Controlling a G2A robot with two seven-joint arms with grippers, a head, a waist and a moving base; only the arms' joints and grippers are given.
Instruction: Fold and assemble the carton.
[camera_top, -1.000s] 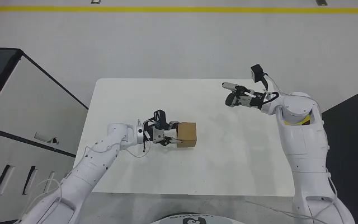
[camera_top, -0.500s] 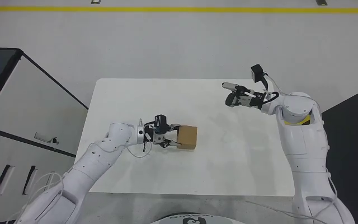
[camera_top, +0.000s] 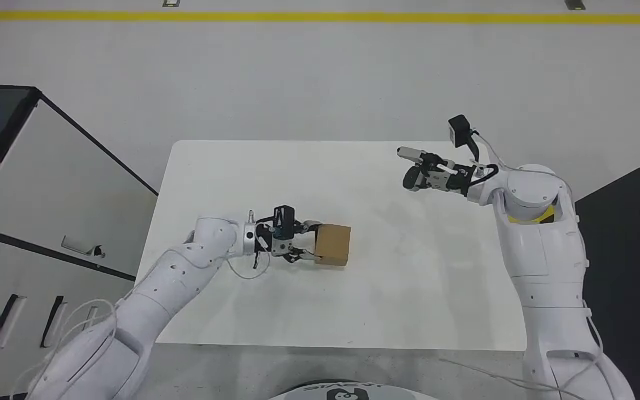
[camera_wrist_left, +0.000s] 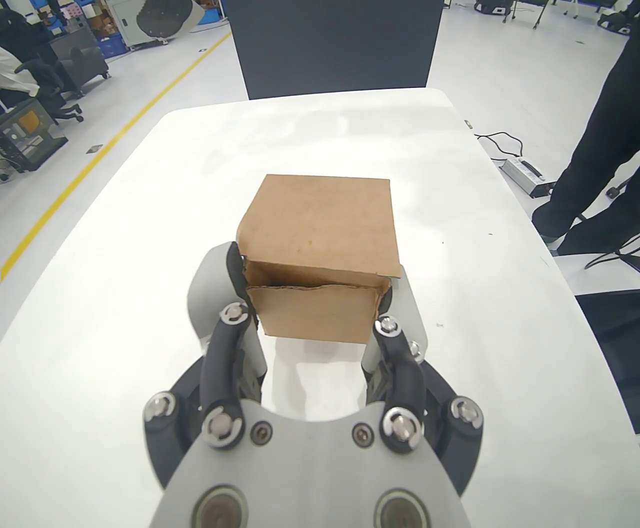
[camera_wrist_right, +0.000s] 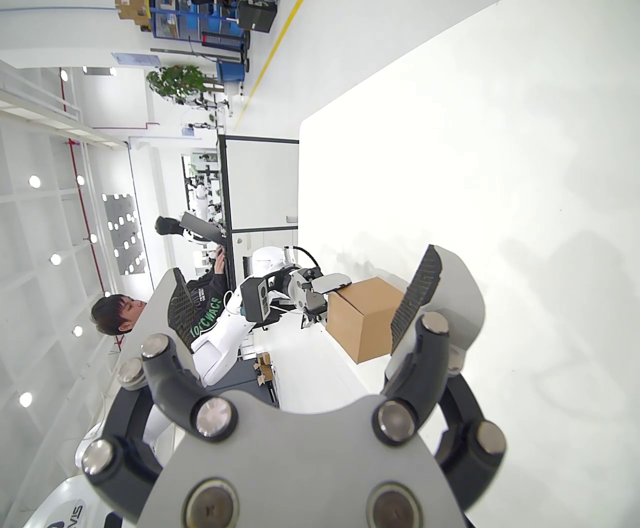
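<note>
A small brown carton (camera_top: 333, 243) stands on the white table (camera_top: 420, 300), a little left of the middle. Its near end shows a folded flap with a ragged edge (camera_wrist_left: 312, 287). My left gripper (camera_top: 303, 243) straddles that end, one finger against each side wall, shut on the carton (camera_wrist_left: 320, 230). My right gripper (camera_top: 406, 168) hangs open over the far right part of the table, well away from the carton, with nothing between its fingers (camera_wrist_right: 415, 295). From there the carton (camera_wrist_right: 360, 320) and the left gripper (camera_wrist_right: 325, 292) show farther off.
A dark-framed partition (camera_top: 70, 170) stands off the table's left side. A power strip and cables (camera_wrist_left: 525, 170) lie on the floor beyond one table edge, next to a person's legs (camera_wrist_left: 595, 165). Bare tabletop lies between the carton and the right gripper.
The left gripper and carton have shifted slightly to the left and toward the front edge, and the left elbow has come in. The right arm has not moved.
</note>
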